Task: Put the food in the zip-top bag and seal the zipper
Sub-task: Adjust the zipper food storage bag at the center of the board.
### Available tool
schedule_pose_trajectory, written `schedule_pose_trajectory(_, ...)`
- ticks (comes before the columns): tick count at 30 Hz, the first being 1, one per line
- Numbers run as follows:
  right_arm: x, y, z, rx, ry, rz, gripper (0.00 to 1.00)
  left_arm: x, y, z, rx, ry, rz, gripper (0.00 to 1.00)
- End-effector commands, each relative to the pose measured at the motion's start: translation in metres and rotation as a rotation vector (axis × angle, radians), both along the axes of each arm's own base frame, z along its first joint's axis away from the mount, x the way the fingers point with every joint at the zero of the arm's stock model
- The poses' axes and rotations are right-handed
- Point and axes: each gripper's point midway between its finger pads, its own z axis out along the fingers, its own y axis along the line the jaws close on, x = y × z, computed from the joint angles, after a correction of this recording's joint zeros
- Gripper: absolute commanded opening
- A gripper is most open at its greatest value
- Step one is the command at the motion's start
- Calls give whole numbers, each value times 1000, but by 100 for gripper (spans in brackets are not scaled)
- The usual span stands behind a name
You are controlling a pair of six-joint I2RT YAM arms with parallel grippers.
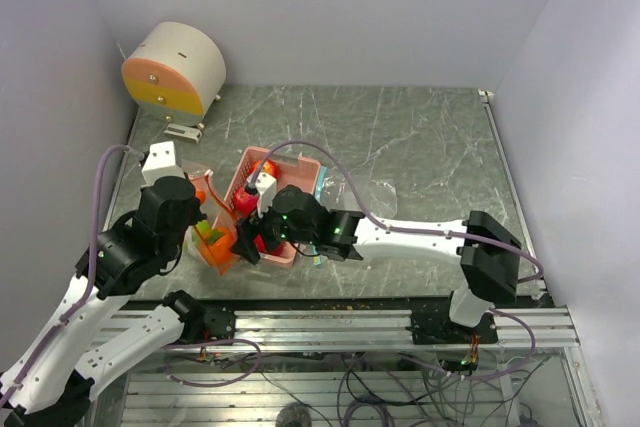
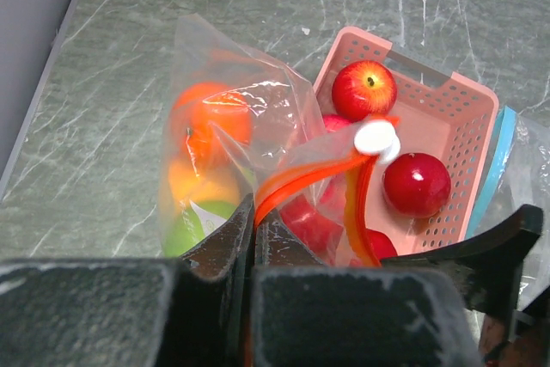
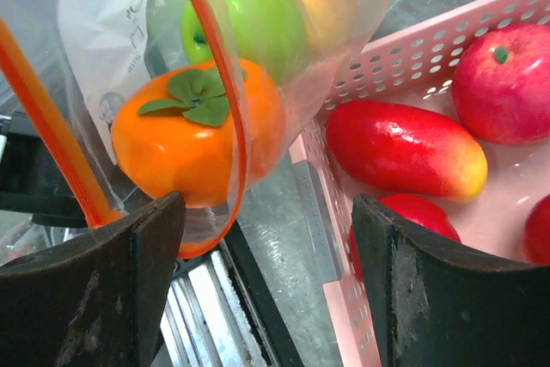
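Observation:
The zip-top bag (image 2: pixel 215 126) is clear, with an orange zipper (image 2: pixel 301 182) and a white slider (image 2: pixel 376 137). It stands left of the pink basket (image 2: pixel 447 92). Inside it are an orange (image 2: pixel 206 118), a green apple (image 3: pixel 245 19) and an orange fruit with a leafy top (image 3: pixel 193 131). My left gripper (image 2: pixel 255 225) is shut on the bag's zipper edge. Red apples (image 2: pixel 364 89) (image 2: pixel 417 184) and a long red fruit (image 3: pixel 404 148) lie in the basket. My right gripper (image 3: pixel 266 212) is open over the gap between bag and basket, with nothing between its fingers.
A round white and orange drum (image 1: pixel 175 67) sits at the back left, with a small white device (image 1: pixel 183 132) before it. A teal strip of another clear plastic sheet (image 2: pixel 503 152) shows along the basket's right side. Metal rails (image 1: pixel 350 322) run along the table's near edge.

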Motion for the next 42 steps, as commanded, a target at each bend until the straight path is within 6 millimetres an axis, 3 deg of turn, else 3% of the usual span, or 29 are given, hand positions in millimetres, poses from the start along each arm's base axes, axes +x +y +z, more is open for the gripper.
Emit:
schedule_pose_trajectory(1, 4, 13, 5, 19, 6, -14, 73, 1, 5, 13, -30, -54, 31, 7)
schedule_pose_trajectory(3, 6, 12, 3, 7, 1, -26, 56, 0, 7, 15, -29, -58, 35, 7)
schedule_pose_trajectory(6, 14, 11, 11, -2, -20, -67, 1, -3, 12, 17, -18, -61, 48, 7)
schedule_pose_trajectory(17, 37, 33, 98, 4, -165, -45, 0, -10, 29, 20, -5, -75, 120, 7)
schedule_pose_trajectory(23, 72, 23, 116, -34, -208, -98, 0, -17, 47, 33, 13, -104, 197, 7)
schedule_pose_trajectory(27, 86, 15, 141, 27, -179, -68, 0, -19, 52, 41, 14, -126, 213, 8)
schedule_pose_trajectory(31, 89, 5, 159, 29, -149, -5, 0, -19, 56, 51, 25, -144, 230, 13)
schedule_pose_trajectory(34, 84, -2, 162, 34, -107, 64, 0, -17, 61, 65, 22, -185, 255, 17)
schedule_pose_trajectory(37, 79, -3, 175, 101, -40, 144, 0, -12, 57, 81, -9, -243, 248, 18)
schedule_pose_trajectory(40, 82, 1, 194, 147, -19, 180, 0, -4, 40, 99, -83, -309, 167, 22)
schedule_pose_trajectory(42, 96, 0, 180, 74, -9, 125, 0, 0, 25, 110, -148, -360, 94, 28)
